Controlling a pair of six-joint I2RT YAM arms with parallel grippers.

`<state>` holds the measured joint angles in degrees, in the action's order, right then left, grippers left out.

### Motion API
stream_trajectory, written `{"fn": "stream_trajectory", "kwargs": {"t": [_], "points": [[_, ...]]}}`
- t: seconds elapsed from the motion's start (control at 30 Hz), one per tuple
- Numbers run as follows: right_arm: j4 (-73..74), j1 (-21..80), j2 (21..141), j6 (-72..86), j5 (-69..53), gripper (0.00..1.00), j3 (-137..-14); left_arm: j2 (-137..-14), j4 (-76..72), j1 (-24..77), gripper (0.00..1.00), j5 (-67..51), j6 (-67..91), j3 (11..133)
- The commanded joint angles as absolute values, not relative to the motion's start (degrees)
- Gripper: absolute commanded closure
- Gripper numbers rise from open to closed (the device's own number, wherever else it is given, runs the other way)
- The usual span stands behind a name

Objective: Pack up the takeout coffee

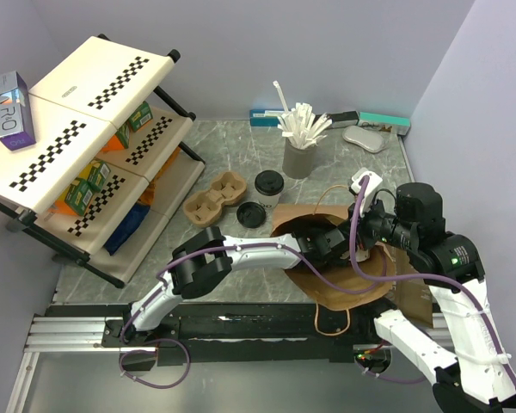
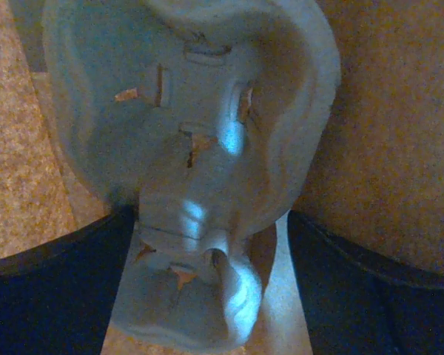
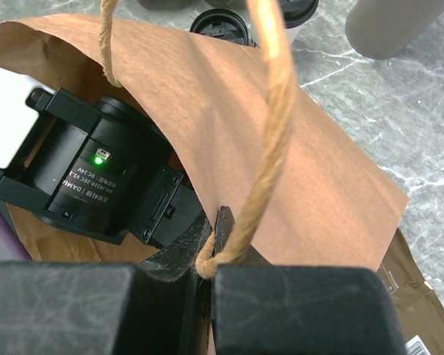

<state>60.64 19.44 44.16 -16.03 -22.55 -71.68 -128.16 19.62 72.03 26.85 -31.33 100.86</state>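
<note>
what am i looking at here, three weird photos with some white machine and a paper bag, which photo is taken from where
These are two white robot arms bolted at the near edge of a grey marble table. The wide picture looks down from above and behind them; the other two come from small cameras on each wrist.

The left pincer is reaching inside the brown paper bag. Its camera shows a grey moulded pulp cup carrier between its open fingers, which do not appear to be gripping it. The right pincer is shut on the bag's edge by its twine handle, holding the mouth open.

Still out on the table: a white paper cup with a black lid, a loose round black lid, a second brown pulp carrier and a grey cup of white sticks.
</note>
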Motion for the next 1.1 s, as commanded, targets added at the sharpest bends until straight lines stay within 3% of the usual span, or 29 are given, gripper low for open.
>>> {"fn": "stream_trajectory", "kwargs": {"t": [0.0,0.13,0.17,1.07], "points": [[63.55,19.78,43.95,-12.39,-26.28,1.00,-71.98,-124.28,18.37,70.40,0.08,21.89,-28.21,102.57],[63.02,19.60,44.21,-12.13,-25.84,1.00,-71.63,-123.14,19.33,70.40,0.07,20.31,-26.54,102.66],[62.93,19.60,44.21,-12.04,-25.75,1.00,-71.54,-122.96,19.42,70.49,0.01,19.95,-26.19,102.66],[62.40,18.37,44.82,-12.13,-21.10,1.00,-69.00,-117.16,17.76,70.49,0.01,12.04,-21.18,101.60]]}}
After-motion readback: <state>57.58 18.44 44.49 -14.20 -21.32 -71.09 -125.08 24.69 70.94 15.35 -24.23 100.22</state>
